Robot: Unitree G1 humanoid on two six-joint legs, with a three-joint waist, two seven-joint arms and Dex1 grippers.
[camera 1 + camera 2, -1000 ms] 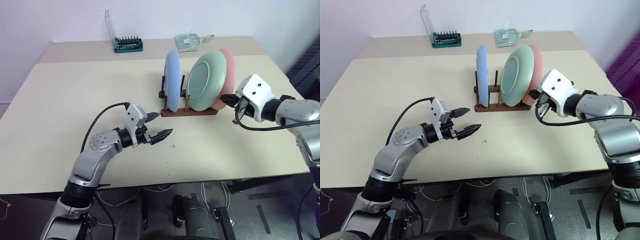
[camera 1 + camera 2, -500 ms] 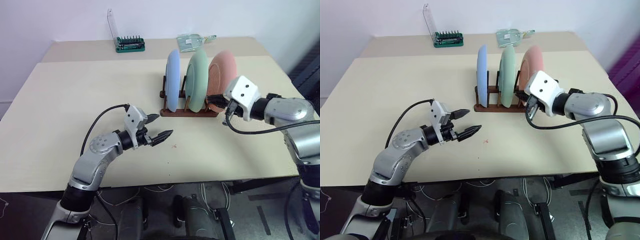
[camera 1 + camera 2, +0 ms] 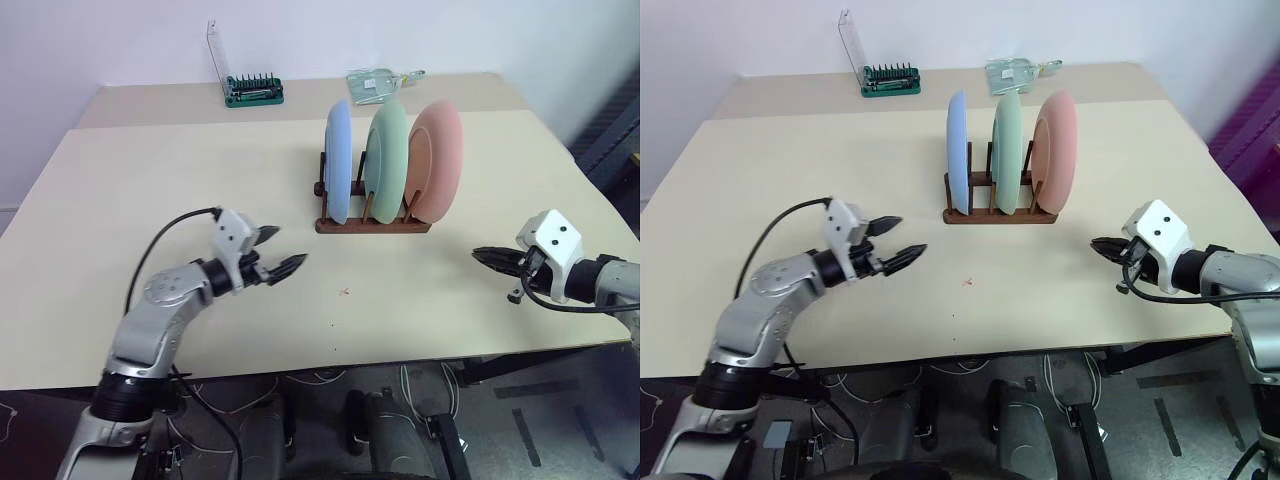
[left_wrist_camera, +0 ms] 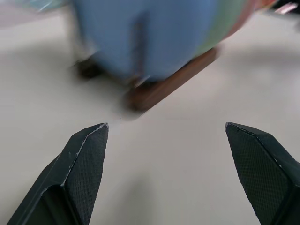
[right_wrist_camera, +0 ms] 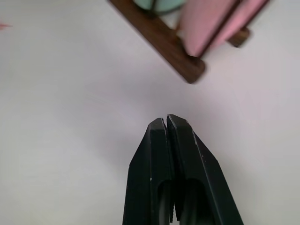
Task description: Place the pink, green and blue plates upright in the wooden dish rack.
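Note:
The blue plate (image 3: 338,160), green plate (image 3: 386,160) and pink plate (image 3: 437,160) stand upright side by side in the wooden dish rack (image 3: 372,224) at the middle of the table. My left gripper (image 3: 284,252) hovers open and empty over the table, left of the rack and nearer the front. Off to the rack's right, near the front edge, my right gripper (image 3: 480,255) is shut on nothing and points toward the rack. The left wrist view has the blue plate (image 4: 154,37) and rack base (image 4: 173,84) ahead of the open fingers.
A green-and-black tool-bit holder (image 3: 254,92) with a clear lid sits at the back of the table. A clear packet (image 3: 378,82) lies beside it to the right. The table edge (image 3: 330,368) runs close in front of both arms.
The green and pink plates went from leaning to standing upright in the rack. My right gripper drew back from the pink plate to the right and down. My left gripper shifted left.

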